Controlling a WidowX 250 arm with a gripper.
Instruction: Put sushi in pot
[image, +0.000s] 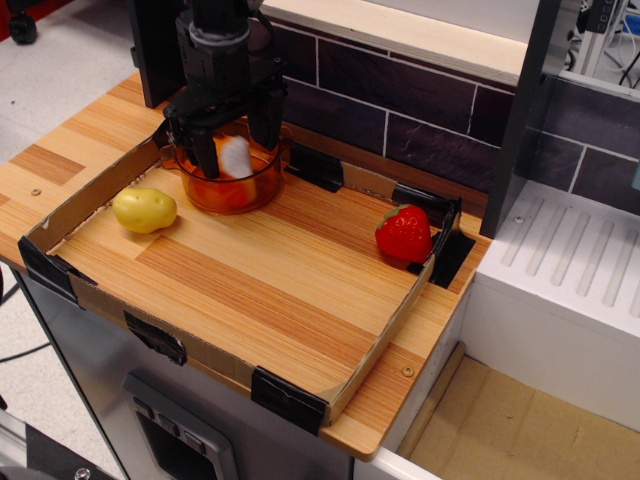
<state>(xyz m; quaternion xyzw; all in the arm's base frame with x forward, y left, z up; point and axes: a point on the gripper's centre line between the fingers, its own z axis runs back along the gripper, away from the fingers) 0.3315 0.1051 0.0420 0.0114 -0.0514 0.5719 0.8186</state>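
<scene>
Wooden countertop ringed by a low cardboard border (385, 345), dark brick wall behind: from my remote station I see the black gripper (236, 148) poised straight down over the round see-through orange-amber plastic pot (228, 178), its two fingers apart. Between them, inside the pot, sits the small oblong toy salmon nigiri sushi (236, 158), showing mostly its white rice side; its orange top blurs into the amber wall, and I cannot tell whether the fingers touch it. Beside the pot lies a yellow-green potato (144, 210). Well apart, a red strawberry (404, 234) rests near the far corner.
</scene>
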